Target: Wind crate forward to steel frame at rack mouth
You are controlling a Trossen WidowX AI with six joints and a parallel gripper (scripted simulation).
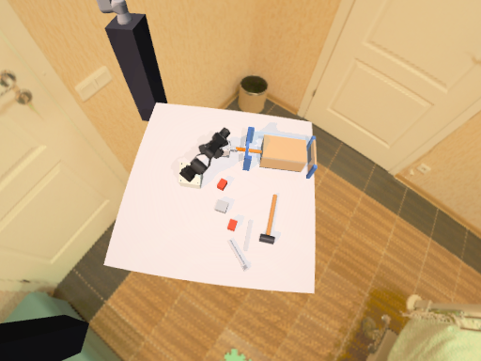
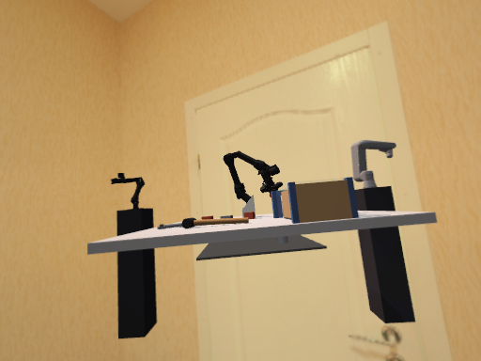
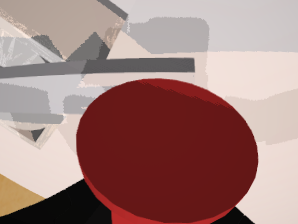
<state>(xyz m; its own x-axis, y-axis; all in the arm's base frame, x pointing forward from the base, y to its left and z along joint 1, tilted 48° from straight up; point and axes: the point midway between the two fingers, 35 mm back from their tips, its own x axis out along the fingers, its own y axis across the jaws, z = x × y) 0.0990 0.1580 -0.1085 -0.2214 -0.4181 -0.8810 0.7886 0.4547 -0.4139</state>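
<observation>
This looks like a room in a home — cream panelled doors (image 1: 392, 61) (image 2: 272, 188), warm patterned wallpaper (image 1: 202, 52) (image 2: 56, 117), a wood-look floor (image 1: 376, 235) with dark tile edging, a waste bin (image 1: 252, 101) in the corner — with a white worktop (image 1: 164, 226) (image 2: 263, 230) set up in it.

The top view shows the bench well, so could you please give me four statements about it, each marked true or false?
1. The gripper is shut on a red knob. True.
2. The hammer lies inside the crate. False: it lies on the bench top, outside it.
3. An orange strap runs to the crate. True.
4. The two small red blocks touch. False: they lie apart.
</observation>
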